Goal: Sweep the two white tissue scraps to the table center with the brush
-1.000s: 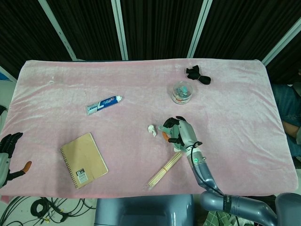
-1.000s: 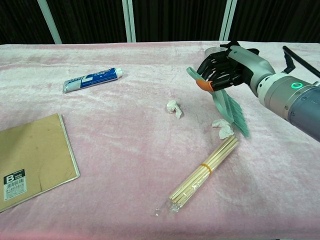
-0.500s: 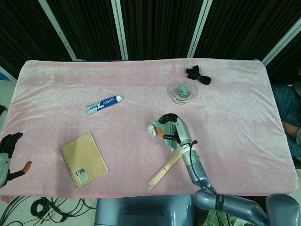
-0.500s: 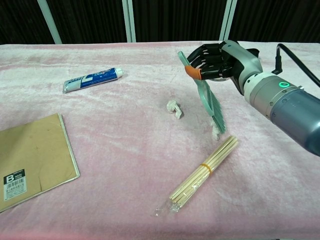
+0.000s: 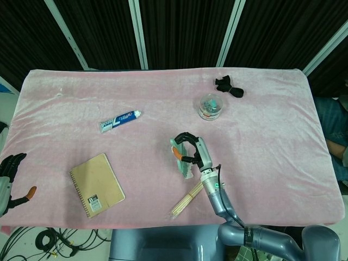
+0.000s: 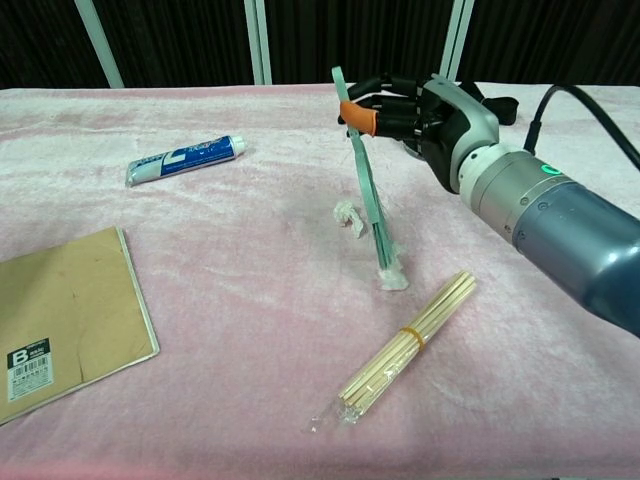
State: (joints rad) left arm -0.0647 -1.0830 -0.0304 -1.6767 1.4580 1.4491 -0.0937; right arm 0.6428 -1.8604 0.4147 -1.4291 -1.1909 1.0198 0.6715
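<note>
My right hand (image 6: 425, 108) (image 5: 191, 150) grips the top of a green brush (image 6: 368, 190), which stands nearly upright with its bristles down on the pink cloth. One white tissue scrap (image 6: 393, 280) lies right at the bristle tip. The other scrap (image 6: 348, 217) sits just left of the brush shaft, a short way from the first. In the head view the hand and brush (image 5: 185, 164) cover most of both scraps. My left hand (image 5: 10, 175) rests at the table's lower left edge, fingers spread and holding nothing.
A bundle of wooden skewers (image 6: 405, 342) lies just right of the brush tip. A toothpaste tube (image 6: 186, 159) and a brown notebook (image 6: 66, 318) lie to the left. A round clear container (image 5: 210, 106) and a black object (image 5: 228, 86) sit at the back right.
My right hand has swung left with the brush, tipping it more upright. The nearer scrap has been dragged left from the skewers' tip toward the other scrap.
</note>
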